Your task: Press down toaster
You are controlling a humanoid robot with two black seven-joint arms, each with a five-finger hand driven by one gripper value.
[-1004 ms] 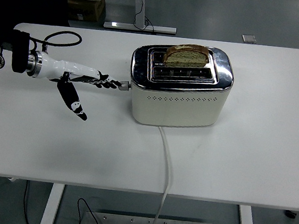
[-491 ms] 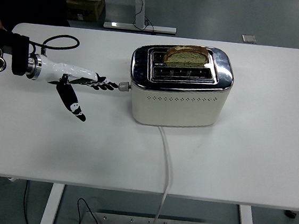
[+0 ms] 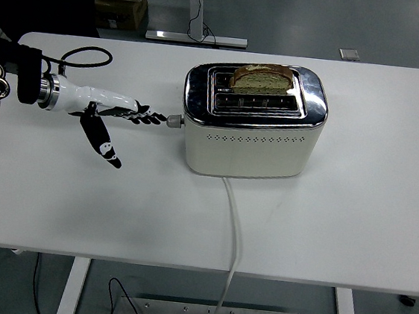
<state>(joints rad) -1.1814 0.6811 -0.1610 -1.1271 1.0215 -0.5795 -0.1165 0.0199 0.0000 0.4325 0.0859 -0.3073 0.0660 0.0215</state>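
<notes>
Table [image 3: 353,217] white and broad carries the cream toaster [image 3: 250,142] just past centre toward twelve o'clock, bread [image 3: 263,79] standing high in its far slot, cord [image 3: 233,234] trailing to six. Coming in from nine o'clock, the left hand [image 3: 116,117] lies flat with fingers [image 3: 148,117] stretched out, holding nothing, tips just short of the lever [image 3: 173,121]. Risk, I judge: such a shallow reach could slide off the small knob, or shove the toaster sideways instead of pushing it down.

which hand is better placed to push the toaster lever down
The left hand. Its extended fingers point at the lever knob on the toaster's left end, fingertips just short of it. No right arm shows in the head view. The bread still stands high in the slot.
</notes>
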